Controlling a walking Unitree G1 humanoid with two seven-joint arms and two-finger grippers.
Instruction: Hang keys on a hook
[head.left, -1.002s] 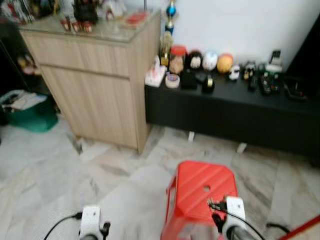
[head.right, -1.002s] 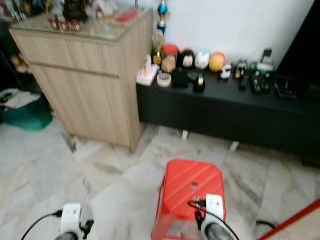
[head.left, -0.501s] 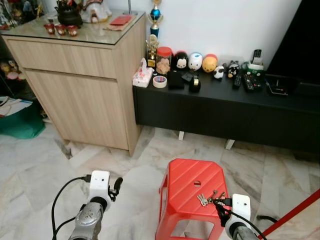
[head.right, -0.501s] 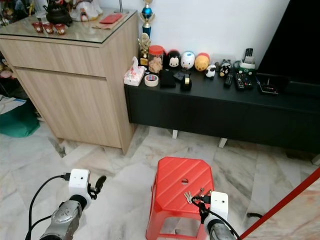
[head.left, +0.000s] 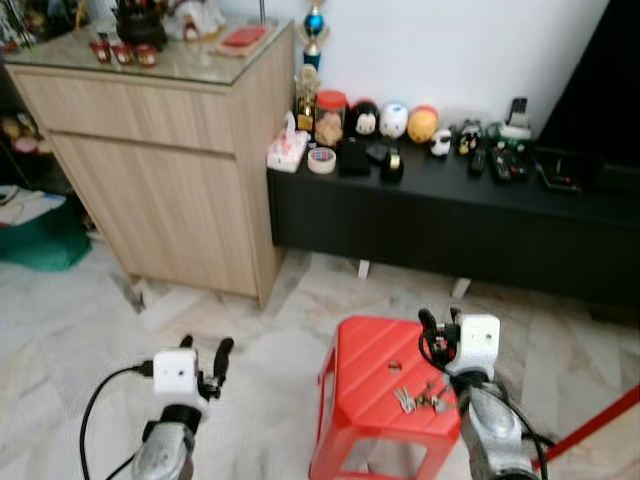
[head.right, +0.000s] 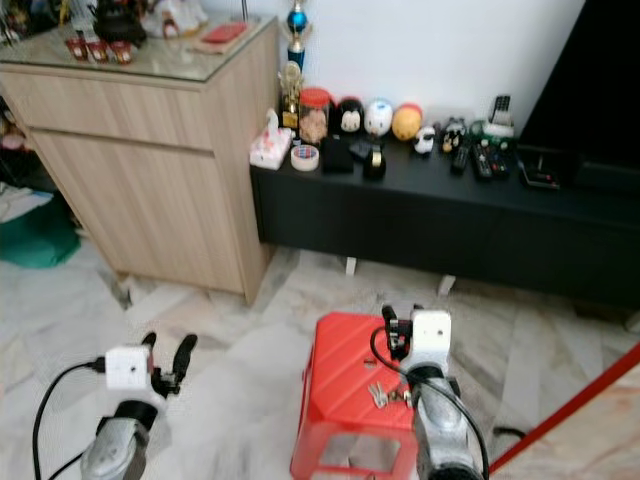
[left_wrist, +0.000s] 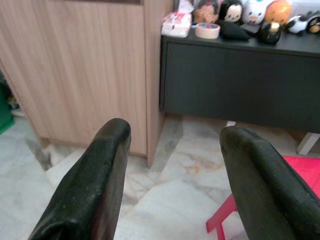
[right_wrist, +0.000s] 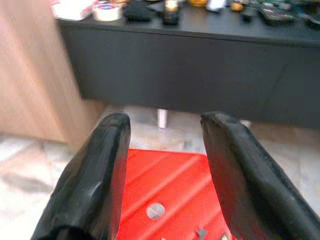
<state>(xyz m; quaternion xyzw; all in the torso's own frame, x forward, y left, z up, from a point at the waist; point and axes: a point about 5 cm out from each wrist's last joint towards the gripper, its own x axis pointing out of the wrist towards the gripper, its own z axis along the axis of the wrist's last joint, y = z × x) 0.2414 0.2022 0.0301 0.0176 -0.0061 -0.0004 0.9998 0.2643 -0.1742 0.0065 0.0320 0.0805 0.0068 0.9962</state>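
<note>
A small bunch of keys (head.left: 416, 398) lies on the top of a red plastic stool (head.left: 368, 372), near its right edge. My right gripper (head.left: 436, 336) hangs open just above the stool's far right part, a little beyond the keys, with nothing between its fingers. In the right wrist view the open gripper (right_wrist: 162, 122) frames the stool top (right_wrist: 165, 175), and the keys (right_wrist: 201, 233) peek in at the frame's edge. My left gripper (head.left: 204, 358) is open and empty over the marble floor, left of the stool. Its fingers (left_wrist: 105, 165) point toward the wooden cabinet.
A light wooden cabinet (head.left: 170, 170) with a glass top stands at the left. A low black bench (head.left: 450, 215) along the white wall carries figurines, tape and remotes. A green bin (head.left: 40, 235) sits at far left. A red rod (head.left: 595, 425) slants at bottom right.
My right arm has risen and reached forward over the stool, past the keys. The keys stay on the stool. The left arm has also moved forward; the camera moved slightly.
</note>
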